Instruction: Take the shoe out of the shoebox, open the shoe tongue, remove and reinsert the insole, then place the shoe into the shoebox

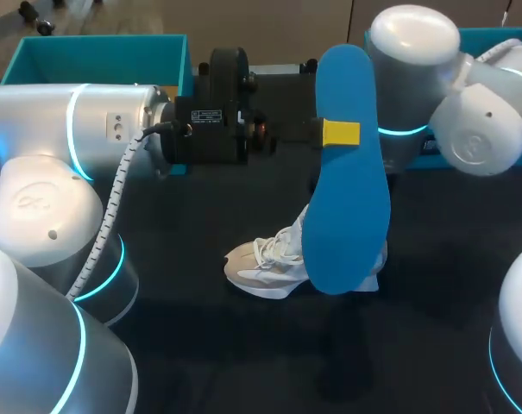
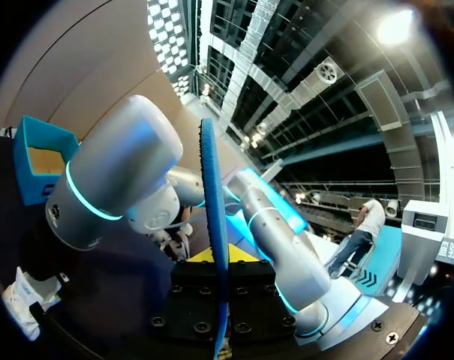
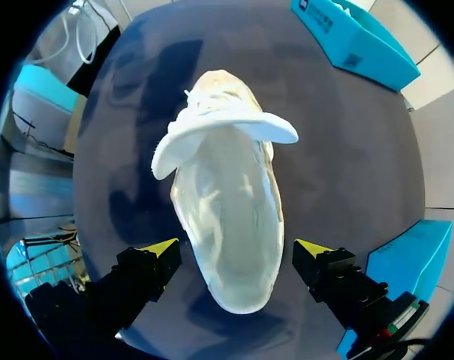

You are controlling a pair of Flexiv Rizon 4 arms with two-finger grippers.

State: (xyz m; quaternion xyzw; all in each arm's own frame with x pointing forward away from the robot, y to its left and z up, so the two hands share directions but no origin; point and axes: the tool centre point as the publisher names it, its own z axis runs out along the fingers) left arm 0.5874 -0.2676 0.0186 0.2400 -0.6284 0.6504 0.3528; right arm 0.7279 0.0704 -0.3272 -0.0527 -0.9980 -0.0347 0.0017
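Observation:
My left gripper reaches past the middle of the table and is shut on a blue insole, which it holds upright and well above the surface. The left wrist view shows the insole edge-on in the left gripper. A white shoe lies on the dark table below it, partly hidden by the insole. Seen from the right wrist, the shoe has its tongue folded forward and its inside exposed. My right gripper hangs open over the heel, one finger on each side. The insole hides that gripper in the head view.
An open teal shoebox stands at the back left behind my left arm. A second teal box piece sits at the back right behind my right arm's joints. The shoe lies on the dark tabletop.

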